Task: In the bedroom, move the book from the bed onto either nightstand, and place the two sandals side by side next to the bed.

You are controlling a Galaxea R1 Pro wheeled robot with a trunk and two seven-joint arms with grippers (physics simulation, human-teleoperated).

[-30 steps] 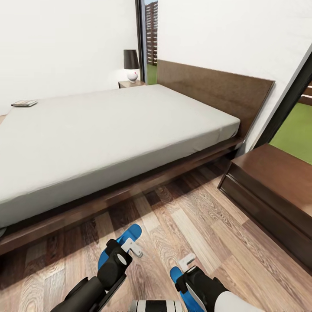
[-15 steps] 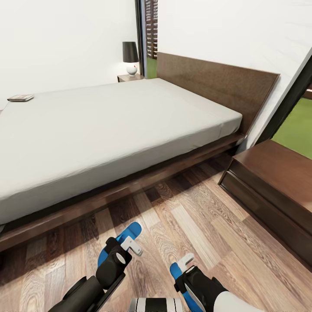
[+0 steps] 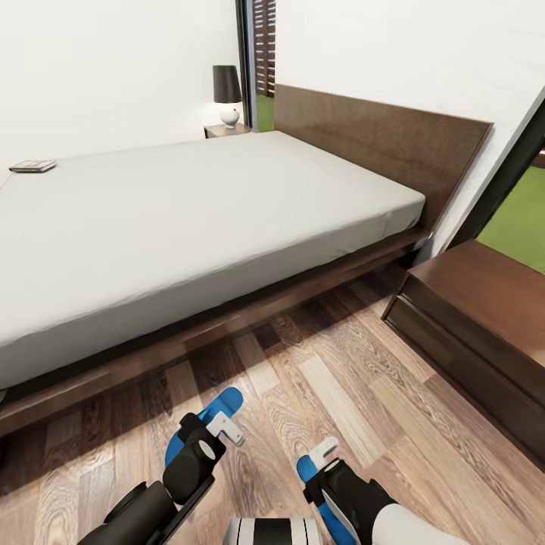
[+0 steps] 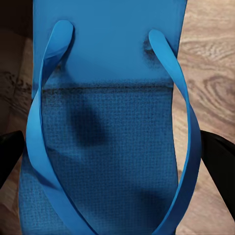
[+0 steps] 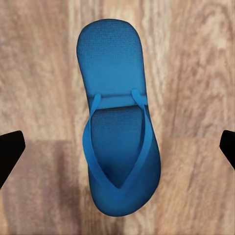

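Since the earlier frame the head camera has tipped slightly, sliding the whole scene a little; both arms stay low over the sandals. Largest is the bed (image 3: 189,212), running from lower left toward the headboard at upper right. At right stands a nightstand (image 3: 484,318); another nightstand (image 3: 225,130) with a lamp (image 3: 226,92) sits at top centre. Near the bottom, the left sandal (image 3: 216,412) points up-right toward the bed, held in the left gripper (image 4: 115,152), fingers closed on it. The right sandal (image 5: 119,142) lies lengthwise between the released right gripper (image 5: 117,147) fingers. The book (image 3: 32,166) rests flat at the mattress's upper-left corner.
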